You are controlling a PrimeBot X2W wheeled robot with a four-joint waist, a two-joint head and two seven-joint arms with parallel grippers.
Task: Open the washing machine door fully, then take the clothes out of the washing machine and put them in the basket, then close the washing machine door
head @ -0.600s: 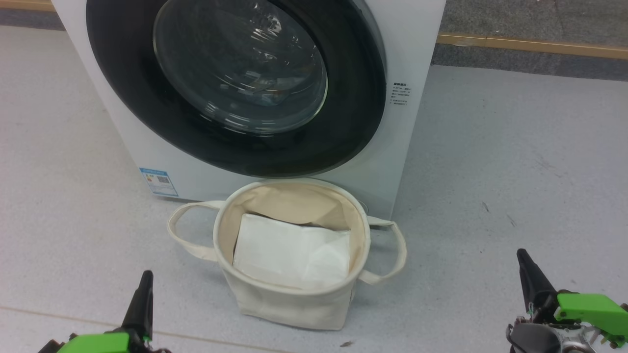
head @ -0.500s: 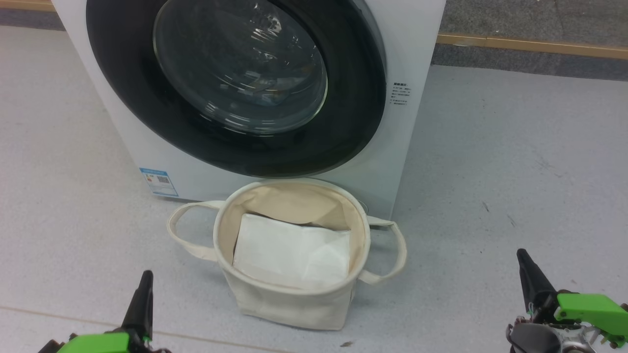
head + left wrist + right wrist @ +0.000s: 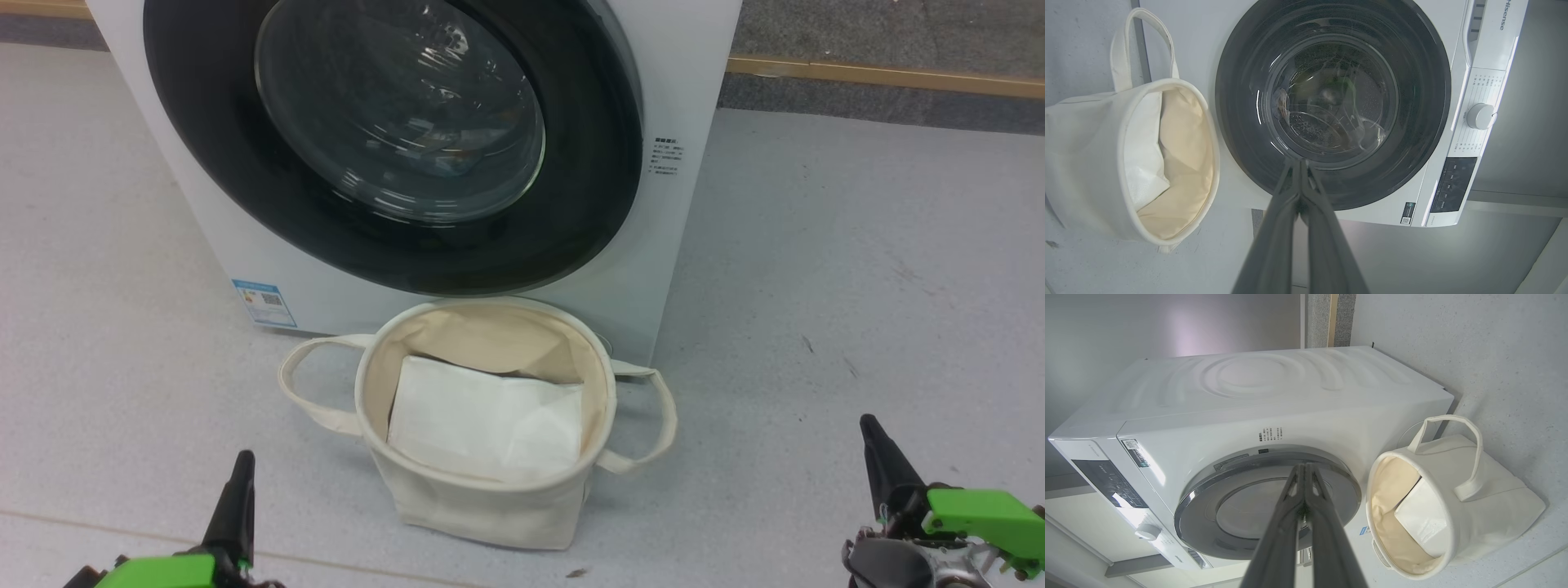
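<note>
floor (image 3: 816,286): pale grey, speckled, a few dark scuffs
washing machine (image 3: 690,73): stands on floor
basket (image 3: 482,506): upright on floor, just before it

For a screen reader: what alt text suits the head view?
A white washing machine, its black-ringed door shut, stands on a grey floor; before it a cream basket holds a folded white sheet. The left claw and right claw, shut, show at the bottom corners.

The basket (image 3: 482,498) stands before the washing machine (image 3: 686,98).
</note>
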